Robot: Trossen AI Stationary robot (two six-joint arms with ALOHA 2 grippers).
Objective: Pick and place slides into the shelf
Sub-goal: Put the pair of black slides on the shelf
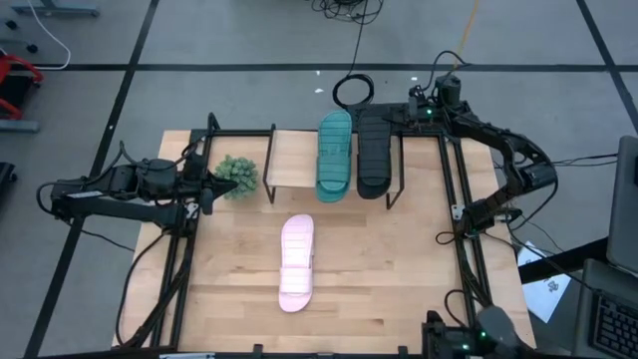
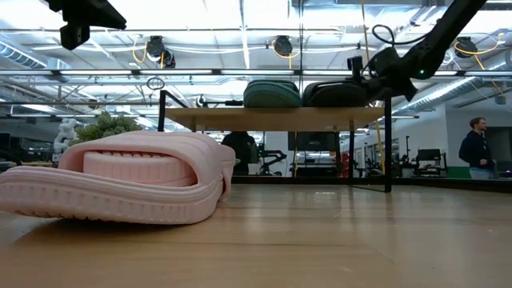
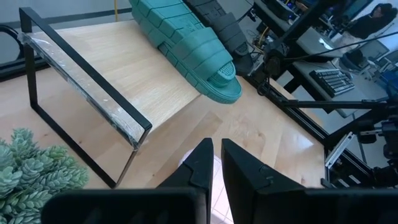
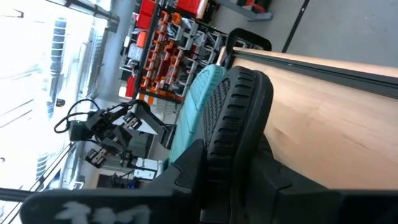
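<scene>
Teal slide and black slide lie on the shelf at upper centre. The right gripper clamps the black slide's far end. The left gripper, nearly closed and empty, waits centre-left. Next, probably: release, then fetch the pink slide from the tabletop.

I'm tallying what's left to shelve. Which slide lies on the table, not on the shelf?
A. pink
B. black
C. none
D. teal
A: the pink slide lies on the tabletop, while the teal slide and black slide sit on the shelf.
</scene>
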